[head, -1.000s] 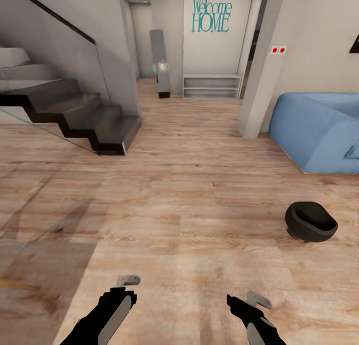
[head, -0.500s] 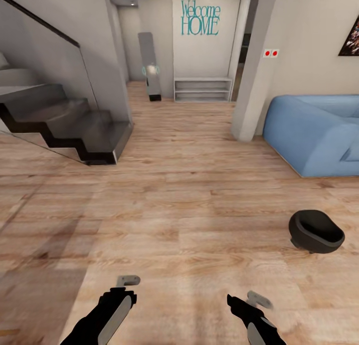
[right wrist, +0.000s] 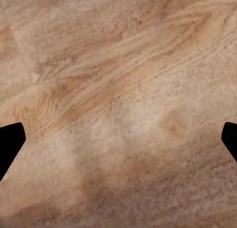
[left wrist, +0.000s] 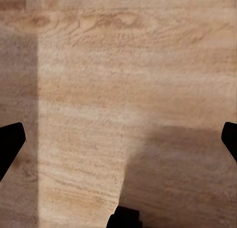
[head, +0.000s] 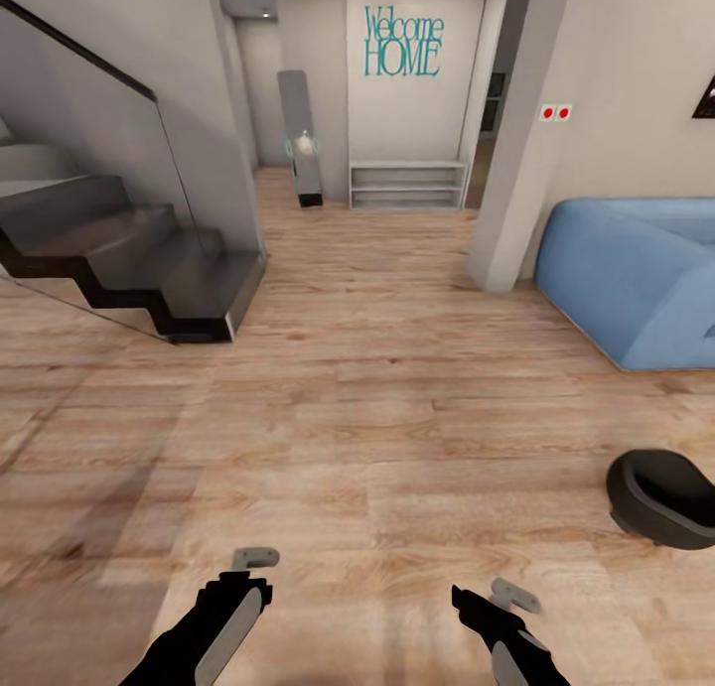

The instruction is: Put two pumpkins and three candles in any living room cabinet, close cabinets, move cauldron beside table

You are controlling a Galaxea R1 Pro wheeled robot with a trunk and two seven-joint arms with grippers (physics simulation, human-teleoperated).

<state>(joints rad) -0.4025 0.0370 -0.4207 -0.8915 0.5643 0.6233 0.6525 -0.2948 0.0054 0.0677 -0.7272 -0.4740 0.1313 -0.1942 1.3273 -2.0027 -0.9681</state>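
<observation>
The black cauldron (head: 663, 497) stands upright on the wooden floor at the right edge of the head view, ahead and to the right of my right gripper (head: 514, 595). My left gripper (head: 255, 559) hangs low over bare floor. In the wrist views, the left gripper (left wrist: 118, 144) and the right gripper (right wrist: 118, 144) each have their dark fingertips spread wide with only floorboards between them. Both are open and hold nothing. The pumpkins, candles, cabinet and table are out of view.
A dark staircase (head: 149, 259) with a glass side rises at the left. A blue sofa (head: 636, 269) sits at the right beside a white pillar (head: 516, 170). A low grey shelf (head: 407, 185) and a tall grey stand (head: 301, 135) are at the far wall.
The whole picture has shifted, so the camera has moved; the cauldron now appears lower and further right. Both arms hold the same pose.
</observation>
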